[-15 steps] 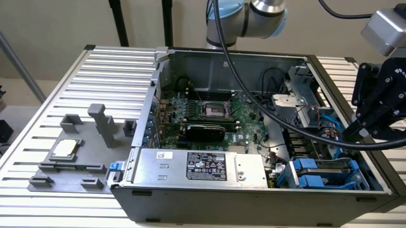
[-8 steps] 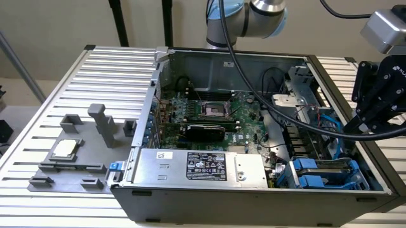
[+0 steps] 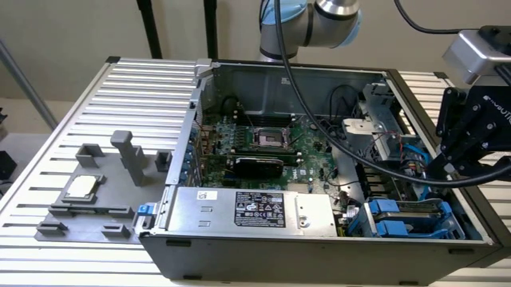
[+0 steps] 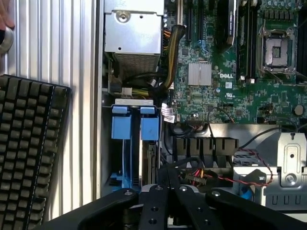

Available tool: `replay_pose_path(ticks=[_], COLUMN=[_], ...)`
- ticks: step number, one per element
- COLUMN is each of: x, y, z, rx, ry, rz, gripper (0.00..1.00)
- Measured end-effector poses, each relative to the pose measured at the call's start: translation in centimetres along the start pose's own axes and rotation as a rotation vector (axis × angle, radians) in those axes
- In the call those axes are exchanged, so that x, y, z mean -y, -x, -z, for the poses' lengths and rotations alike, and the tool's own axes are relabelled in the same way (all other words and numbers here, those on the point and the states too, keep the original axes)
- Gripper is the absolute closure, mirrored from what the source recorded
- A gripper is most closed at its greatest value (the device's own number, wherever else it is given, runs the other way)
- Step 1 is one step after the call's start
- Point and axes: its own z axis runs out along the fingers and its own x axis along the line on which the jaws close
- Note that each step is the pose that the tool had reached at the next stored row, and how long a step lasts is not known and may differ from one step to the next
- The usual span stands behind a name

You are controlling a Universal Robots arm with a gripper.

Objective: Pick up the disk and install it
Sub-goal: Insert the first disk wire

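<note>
The disk (image 3: 407, 216) sits edge-up in the drive bay at the near corner of the open computer case (image 3: 319, 251), on the exterior view's right. Its blue rail ends (image 4: 149, 127) show from above beside a second blue carrier (image 4: 121, 127), with a silver edge between them. My gripper (image 3: 452, 172) hovers just above that bay. Its black fingers (image 4: 154, 203) are shut together with nothing between them.
A large silver box with a black label (image 3: 255, 209) fills the case's front. The green motherboard (image 3: 264, 146) and black cables (image 3: 359, 149) lie behind. A grey fixture holding a small silver chip (image 3: 82, 186) stands on the slatted table (image 3: 143, 89). A black keyboard (image 4: 29, 153) lies beside the case.
</note>
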Motion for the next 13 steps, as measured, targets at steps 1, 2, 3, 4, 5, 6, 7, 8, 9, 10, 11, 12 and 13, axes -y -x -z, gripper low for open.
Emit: replay_pose_path(ticks=[1, 2, 3, 4, 5, 6, 7, 8, 9, 10, 11, 12, 13], x=[0.01, 0.02, 0.02, 0.03, 0.04, 0.05, 0.06, 0.07, 0.07, 0.08, 0.09, 0.1, 0.11], y=[0.0, 0.0, 0.0, 0.0, 0.0, 0.0, 0.0, 0.0, 0.1, 0.2, 0.2, 0.3, 0.5], z=[-0.18, -0.36, -0.54, -0.72, -0.9, -1.08, -1.27, -1.46, -1.65, -1.83, -2.03, -2.21, -2.4], rx=[0.0001, 0.0, 0.0, 0.0001, 0.0, -0.0001, -0.0001, -0.0001, 0.0001, 0.0001, 0.0001, 0.0, 0.0001], ry=[0.0, 0.0, 0.0, 0.0001, 0.0, 0.0001, 0.0, 0.0001, 0.0001, 0.0001, 0.0001, 0.0001, 0.0001], rz=[0.0, 0.0, 0.0, 0.001, 0.001, 0.001, 0.001, 0.001, 0.001, 0.001, 0.001, 0.001, 0.002], gripper=[0.87, 0.87, 0.87, 0.87, 0.87, 0.87, 0.87, 0.87, 0.87, 0.87, 0.87, 0.87, 0.87])
